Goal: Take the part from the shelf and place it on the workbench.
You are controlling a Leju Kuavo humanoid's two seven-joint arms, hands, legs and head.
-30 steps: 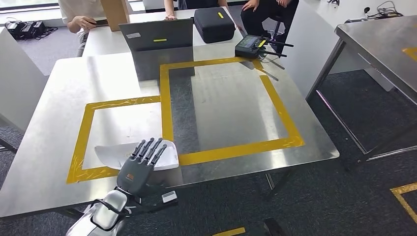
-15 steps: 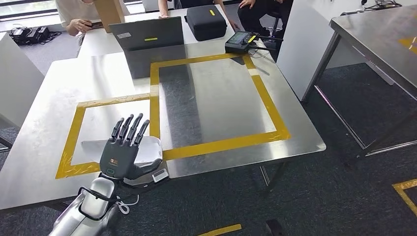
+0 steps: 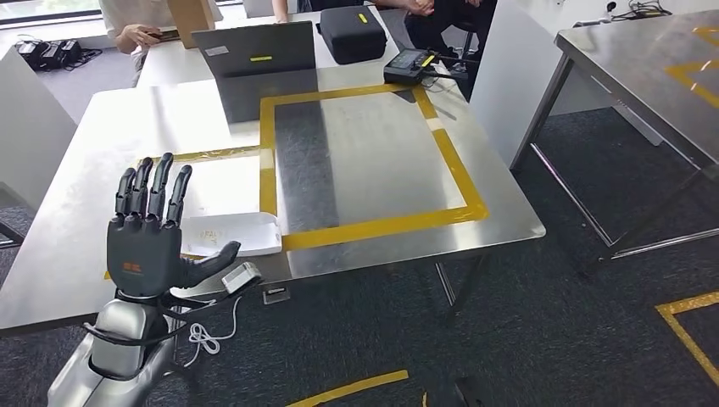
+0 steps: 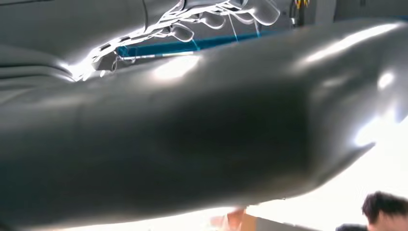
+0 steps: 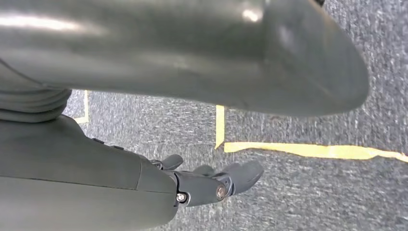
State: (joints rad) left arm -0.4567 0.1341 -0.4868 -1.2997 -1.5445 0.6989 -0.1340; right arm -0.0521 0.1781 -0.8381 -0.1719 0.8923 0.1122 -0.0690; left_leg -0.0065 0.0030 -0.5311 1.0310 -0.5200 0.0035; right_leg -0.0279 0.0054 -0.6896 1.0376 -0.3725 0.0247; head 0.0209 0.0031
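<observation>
No legible text; orange marking on back of left hand (image 3: 144, 250) too small to read.

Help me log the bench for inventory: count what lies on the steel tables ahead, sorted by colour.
White: 1, the part inside the smaller taped square.
Grey: 1, the laptop.
Black: 2, the zip case and the controller.
Brown: 1, the cardboard box.
Total: 5

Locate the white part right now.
In the head view the white part lies flat on the workbench, at the near right corner of the smaller yellow-taped square, just right of the raised, empty left hand.
</observation>
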